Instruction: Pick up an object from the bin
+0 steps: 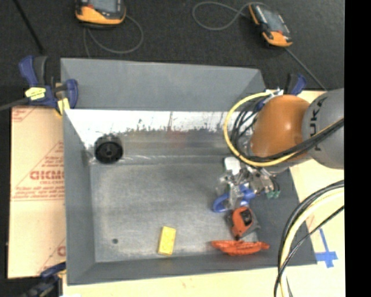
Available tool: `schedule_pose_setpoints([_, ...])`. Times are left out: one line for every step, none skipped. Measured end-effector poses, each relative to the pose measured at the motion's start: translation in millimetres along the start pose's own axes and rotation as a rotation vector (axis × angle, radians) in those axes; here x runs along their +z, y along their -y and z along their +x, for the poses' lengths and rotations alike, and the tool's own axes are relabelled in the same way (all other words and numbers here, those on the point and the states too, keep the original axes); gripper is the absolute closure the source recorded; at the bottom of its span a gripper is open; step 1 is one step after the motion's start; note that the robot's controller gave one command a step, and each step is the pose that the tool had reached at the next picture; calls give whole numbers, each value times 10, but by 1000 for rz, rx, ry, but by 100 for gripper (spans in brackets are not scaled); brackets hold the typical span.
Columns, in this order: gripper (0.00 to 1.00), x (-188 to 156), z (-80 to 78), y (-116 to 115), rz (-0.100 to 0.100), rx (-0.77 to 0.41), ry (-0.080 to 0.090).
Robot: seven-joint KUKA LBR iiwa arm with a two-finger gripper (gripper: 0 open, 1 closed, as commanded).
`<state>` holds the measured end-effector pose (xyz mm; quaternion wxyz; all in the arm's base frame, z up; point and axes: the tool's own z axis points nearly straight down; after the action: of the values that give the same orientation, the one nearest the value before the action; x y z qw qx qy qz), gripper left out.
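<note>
The tool point(246, 187) hangs in the grey metal bin point(174, 98), up and right of one yellow rectangular block point(167, 240); its state cannot be told. Nothing looks lifted, so the pick is judged outstanding. Directly below the tool lie one blue curved piece point(222, 203) and one orange-and-black casing point(243, 221). One flat orange piece point(239, 247) lies right of the block, and one black round disc point(108, 150) up-left.

The grey metal bin point(145, 191) holds six loose things, one of each kind: one black round wheel-like piece point(108, 150), one yellow rectangular block point(167, 240), one flat orange-red piece point(239, 247), one orange-and-black piece point(243, 221), one blue looped piece point(222, 203) and one small white piece point(232, 165). Beyond the bin lie two orange-and-black corded devices point(99, 10).
</note>
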<state>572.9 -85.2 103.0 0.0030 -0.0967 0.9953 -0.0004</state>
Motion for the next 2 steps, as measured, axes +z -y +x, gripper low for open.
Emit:
schedule_pose_setpoints([100,0,0,-1,0,0,0])
schedule_pose_setpoints([100,-923,-72,-135,-1,-2,-2])
